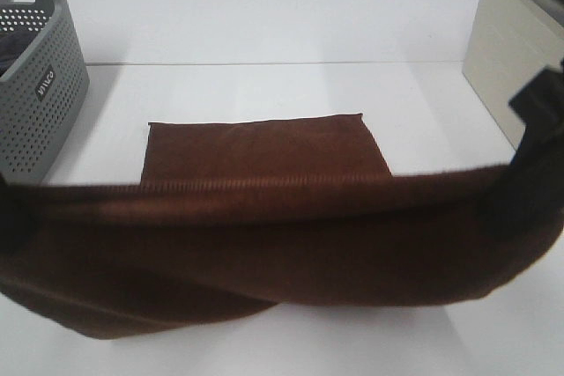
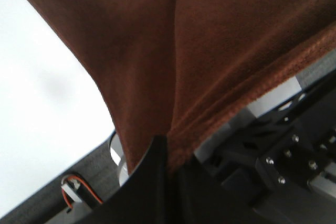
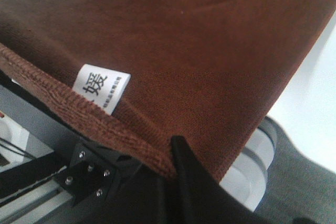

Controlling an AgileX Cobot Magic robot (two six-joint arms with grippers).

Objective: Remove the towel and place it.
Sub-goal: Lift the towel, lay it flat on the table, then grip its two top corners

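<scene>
The maroon towel hangs stretched between my two grippers, close under the high camera, sagging in the middle. Its far end lies flat on the white table. My left gripper is shut on the towel's hemmed edge; in the high view it is a dark shape at the left edge. My right gripper is shut on the other hemmed corner, beside the small white tag; it shows at the right of the high view. The fingertips are mostly hidden by cloth.
A grey perforated basket stands at the back left of the white table. A beige box or panel stands at the back right.
</scene>
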